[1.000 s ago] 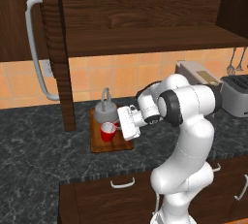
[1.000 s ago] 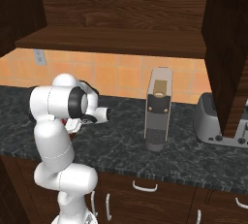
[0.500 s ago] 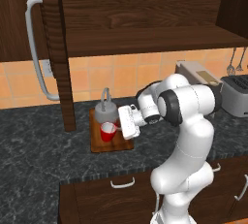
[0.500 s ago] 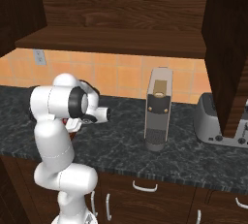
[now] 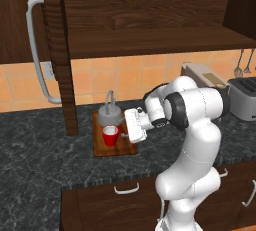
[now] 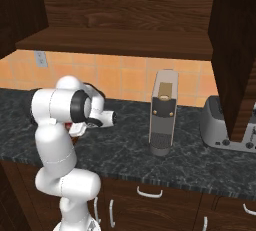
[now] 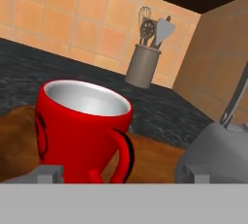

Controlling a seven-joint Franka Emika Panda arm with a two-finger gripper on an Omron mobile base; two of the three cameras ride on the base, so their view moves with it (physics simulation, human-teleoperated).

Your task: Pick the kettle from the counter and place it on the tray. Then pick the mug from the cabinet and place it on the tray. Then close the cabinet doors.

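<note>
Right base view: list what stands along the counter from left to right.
Robot arm → coffee machine → toaster, partly behind the open cabinet door at the right edge.

mug [image 7: 82,131] – bright red, pale grey-white inside. tray [image 5: 116,149] – reddish-brown wood grain. kettle [image 5: 110,115] grey-silver metal. counter [image 5: 45,170] black-grey speckled stone. cabinet [image 5: 150,20] and cabinet doors [image 5: 55,50] dark brown wood grain, silver bar handle [image 5: 37,50]. wall tiles [image 6: 120,75] orange. utensil holder [image 7: 140,66] grey-brown.
</note>
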